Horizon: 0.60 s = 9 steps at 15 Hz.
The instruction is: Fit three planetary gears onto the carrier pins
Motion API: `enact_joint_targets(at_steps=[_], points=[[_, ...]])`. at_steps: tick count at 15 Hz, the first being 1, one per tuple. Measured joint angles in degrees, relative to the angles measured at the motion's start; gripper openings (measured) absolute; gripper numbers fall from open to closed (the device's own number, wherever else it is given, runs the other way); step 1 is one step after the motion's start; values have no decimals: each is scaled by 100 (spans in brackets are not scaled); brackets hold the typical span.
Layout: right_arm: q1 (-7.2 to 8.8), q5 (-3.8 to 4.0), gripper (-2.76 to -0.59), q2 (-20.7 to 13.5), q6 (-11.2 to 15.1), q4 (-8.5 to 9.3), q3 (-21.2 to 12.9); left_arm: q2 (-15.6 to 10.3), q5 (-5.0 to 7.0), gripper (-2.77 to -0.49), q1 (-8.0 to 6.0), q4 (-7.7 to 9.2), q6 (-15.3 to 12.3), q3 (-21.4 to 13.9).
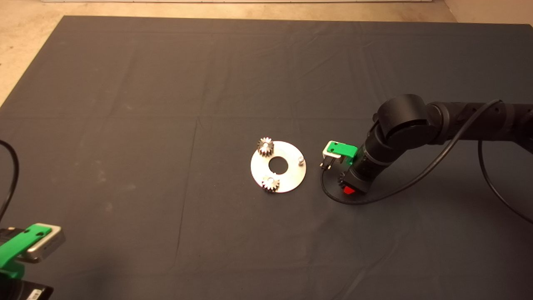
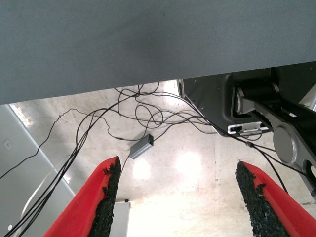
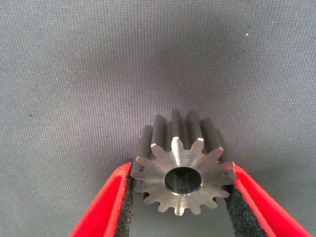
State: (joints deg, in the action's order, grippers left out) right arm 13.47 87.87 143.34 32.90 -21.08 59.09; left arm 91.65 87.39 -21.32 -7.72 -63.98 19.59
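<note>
Mat [image 1: 166, 104], dark and creased, covers the table over pale floor. Right gripper [image 3: 180, 197], right of the disc [image 1: 291, 177], clamps the third gear [image 3: 182, 170]; two gears [image 1: 265, 146] sit pinned, one pin [image 1: 300, 159] bare. Left gripper [image 2: 177, 197] gapes wide, parked lower left.

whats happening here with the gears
The right pincer is shut on the third gear, just right of the disc on the mat. Two gears already sit on pins; one pin on the disc's right side is bare. The left pincer waits open at the lower left edge.
</note>
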Motion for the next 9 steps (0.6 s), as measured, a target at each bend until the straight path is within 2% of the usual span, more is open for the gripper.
enact_joint_targets(at_steps=[1,4,9], points=[[1,2,-220,2,0,-2,0,-11,0,-165,0,22,4,0],[0,5,-222,21,0,-6,0,-25,0,-165,0,219,23,0],[0,11,-227,66,0,-6,1,-114,0,-165,0,323,117,0]])
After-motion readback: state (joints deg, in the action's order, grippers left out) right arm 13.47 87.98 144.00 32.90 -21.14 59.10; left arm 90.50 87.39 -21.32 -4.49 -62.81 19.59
